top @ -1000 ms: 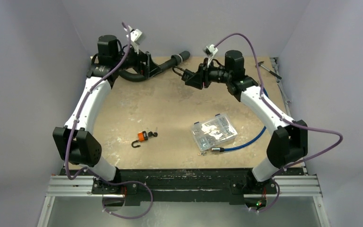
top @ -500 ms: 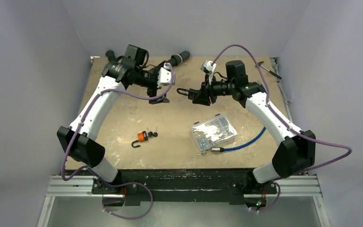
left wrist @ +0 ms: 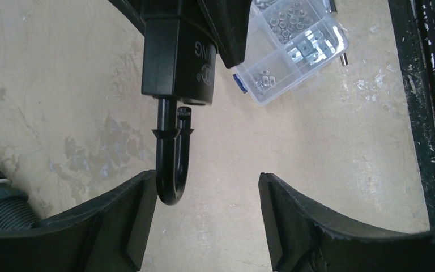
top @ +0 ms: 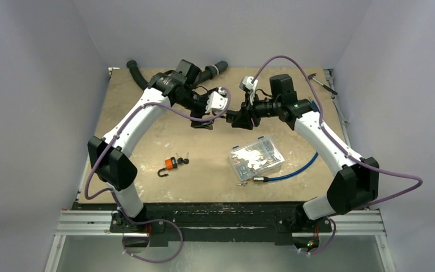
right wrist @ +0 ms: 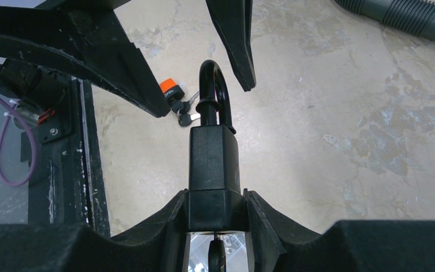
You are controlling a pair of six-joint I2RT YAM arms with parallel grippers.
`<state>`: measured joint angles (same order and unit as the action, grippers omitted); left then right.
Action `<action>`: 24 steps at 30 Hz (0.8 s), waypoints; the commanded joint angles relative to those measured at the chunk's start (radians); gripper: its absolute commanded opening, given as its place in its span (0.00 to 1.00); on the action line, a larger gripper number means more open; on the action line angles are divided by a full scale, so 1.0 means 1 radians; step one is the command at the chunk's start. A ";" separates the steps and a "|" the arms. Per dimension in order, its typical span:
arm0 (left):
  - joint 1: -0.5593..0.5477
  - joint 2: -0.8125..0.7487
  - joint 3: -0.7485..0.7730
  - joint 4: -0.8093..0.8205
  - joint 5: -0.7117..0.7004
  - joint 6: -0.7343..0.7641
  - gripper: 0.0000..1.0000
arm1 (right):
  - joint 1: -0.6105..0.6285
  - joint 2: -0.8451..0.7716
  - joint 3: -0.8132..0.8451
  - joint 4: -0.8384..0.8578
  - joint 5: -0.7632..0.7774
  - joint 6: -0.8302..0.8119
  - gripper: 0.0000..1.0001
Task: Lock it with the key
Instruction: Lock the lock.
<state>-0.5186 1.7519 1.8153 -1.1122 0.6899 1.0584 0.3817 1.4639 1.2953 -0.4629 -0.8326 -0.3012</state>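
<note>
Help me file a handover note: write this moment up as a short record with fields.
right gripper: shut on the black padlock, gripping its body above the table
shackle: looks unlatched, one leg clear of the body
left gripper: open, a finger on either side of the shackle
lying on table: orange padlock with keys, clear parts box, blue cable, corrugated hose
</note>
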 commanded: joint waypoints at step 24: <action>-0.058 -0.027 -0.029 0.163 0.009 -0.154 0.00 | 0.021 -0.040 0.026 0.053 -0.081 -0.026 0.05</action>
<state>-0.5743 1.7523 1.8084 -1.0264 0.6579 0.9787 0.4046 1.4639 1.2953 -0.5011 -0.8421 -0.3412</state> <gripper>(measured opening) 0.141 0.408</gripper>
